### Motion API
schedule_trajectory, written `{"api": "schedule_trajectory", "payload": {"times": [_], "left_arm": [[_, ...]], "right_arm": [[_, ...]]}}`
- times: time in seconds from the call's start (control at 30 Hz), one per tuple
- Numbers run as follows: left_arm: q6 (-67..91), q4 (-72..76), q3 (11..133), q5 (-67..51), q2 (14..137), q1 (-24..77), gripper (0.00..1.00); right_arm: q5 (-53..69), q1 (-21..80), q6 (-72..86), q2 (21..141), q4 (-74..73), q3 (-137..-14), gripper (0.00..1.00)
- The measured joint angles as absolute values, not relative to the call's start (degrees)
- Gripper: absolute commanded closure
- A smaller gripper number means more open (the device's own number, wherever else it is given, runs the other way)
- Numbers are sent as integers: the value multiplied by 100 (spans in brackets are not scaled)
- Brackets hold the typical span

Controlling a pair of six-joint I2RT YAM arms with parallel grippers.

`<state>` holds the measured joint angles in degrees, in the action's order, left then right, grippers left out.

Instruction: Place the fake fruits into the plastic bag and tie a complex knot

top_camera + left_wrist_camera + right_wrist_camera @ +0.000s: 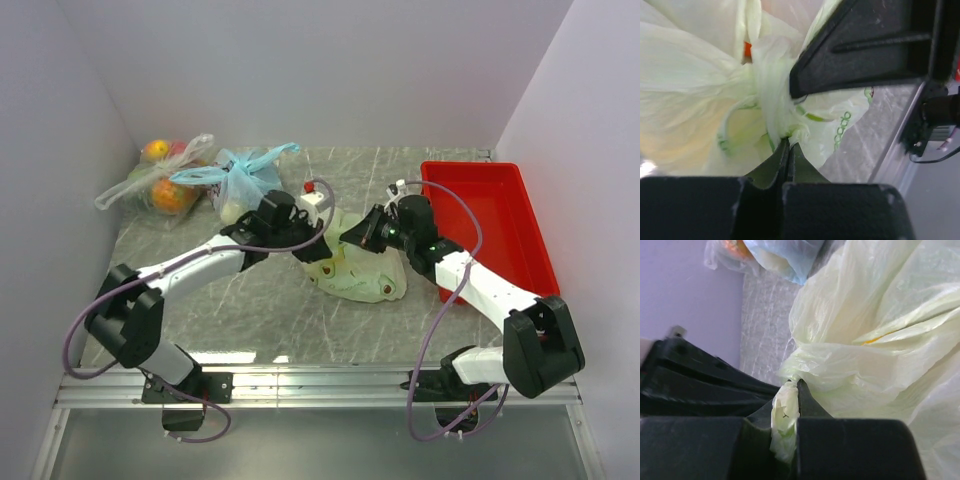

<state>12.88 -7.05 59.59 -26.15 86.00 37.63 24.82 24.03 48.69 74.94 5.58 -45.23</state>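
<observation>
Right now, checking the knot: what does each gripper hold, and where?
Both grip the plastic bag: left gripper pinches gathered film at its neck, right gripper a twisted strand near its top.

Pale green plastic bag [360, 282], neck bunched, orange fruit [747, 49] inside

Arms angled inward, left pincer [788, 148] clamped — right pincer [791, 390] clamped

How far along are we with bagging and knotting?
Done: orange fruit shows inside the bag, none loose on the table. In hand: left gripper and right gripper each shut on gathered plastic at the bag's wrapped neck. Left: the knot looks unfinished; pulling it tight probably remains.
</observation>
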Motion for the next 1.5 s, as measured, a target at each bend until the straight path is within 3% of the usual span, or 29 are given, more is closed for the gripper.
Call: {"api": "schedule_trajectory", "payload": {"times": [0.27, 0.53, 0.6, 0.7, 0.73, 0.77, 0.83, 0.87, 0.9, 1.13, 1.23, 1.27, 1.37, 1.4, 1.5], "left_arm": [[2873, 84, 6173, -2635, 9931, 3791, 100], [4532, 2137, 5839, -3229, 10403, 3627, 100], [4886, 2655, 5752, -3505, 10530, 3557, 100], [5116, 2915, 5741, -3804, 10628, 3483, 100], [5196, 3004, 5719, -3924, 10643, 3457, 100], [5249, 3105, 5675, -4018, 10650, 3430, 100], [5352, 3251, 5564, -4178, 10650, 3389, 100], [5380, 3267, 5524, -4239, 10650, 3369, 100], [5395, 3280, 5498, -4278, 10652, 3358, 100], [5435, 3315, 5483, -4372, 10678, 3382, 100], [5426, 3240, 5485, -4355, 10678, 3395, 100], [5419, 3188, 5485, -4344, 10678, 3402, 100], [5382, 3055, 5531, -4296, 10726, 3430, 100], [5369, 3028, 5561, -4270, 10763, 3439, 100], [5365, 2921, 5649, -4244, 10857, 3463, 100]], "right_arm": [[2309, 2414, 5098, 7489, 377, -4211, 100], [2296, 2346, 5354, 7489, 1002, -4069, 100], [2309, 2338, 5328, 7489, 1098, -4069, 94], [2403, 2335, 5083, 7489, 1094, -4099, 73], [2504, 2333, 4928, 7489, 1031, -4147, 63], [2620, 2331, 4718, 7489, 888, -4244, 45], [2838, 2292, 4254, 7487, 534, -4515, 30], [2969, 2268, 3970, 7470, 333, -4678, 12], [3083, 2226, 3697, 7432, 95, -4840, 9], [3848, 1782, 1905, 6805, -1411, -5819, 5], [4130, 1398, 1522, 6687, -1688, -6243, 23], [4180, 1212, 1468, 6678, -1684, -6289, 37], [4125, 733, 1188, 6812, -1710, -6250, 51], [4101, 650, 1120, 6914, -1732, -6228, 51], [4143, 602, 792, 7526, -1813, -6101, 37]]}}
